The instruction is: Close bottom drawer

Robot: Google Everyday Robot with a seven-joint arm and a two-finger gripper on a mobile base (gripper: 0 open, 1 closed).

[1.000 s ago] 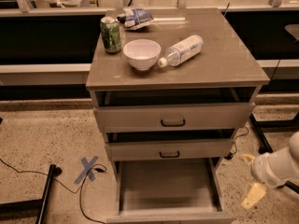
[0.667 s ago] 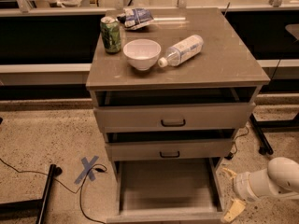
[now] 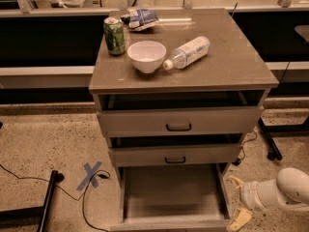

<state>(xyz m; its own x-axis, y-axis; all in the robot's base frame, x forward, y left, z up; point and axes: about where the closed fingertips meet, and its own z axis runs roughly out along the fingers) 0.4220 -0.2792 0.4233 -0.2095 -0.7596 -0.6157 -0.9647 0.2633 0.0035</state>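
Grey-beige bottom drawer [image 3: 171, 192], grey inside; cream-fingered white gripper [image 3: 234, 202] at its right; green can [image 3: 114, 35]; white bowl [image 3: 146, 55].

The white arm [image 3: 289, 190] lies low at right; end effector [image 3: 236, 201] points left, fingers [image 3: 240, 220] spread.

Cabinet top [image 3: 231, 57] bearing can [image 3: 114, 36], bowl [image 3: 147, 55], bottle [image 3: 189, 52], snack bag [image 3: 143, 19]; gripper [image 3: 237, 201] low right, above floor [image 3: 48, 139].

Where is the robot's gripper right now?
In the camera view the gripper is low on the right, near the floor, just beside the right wall of the pulled-out bottom drawer, and it is open.
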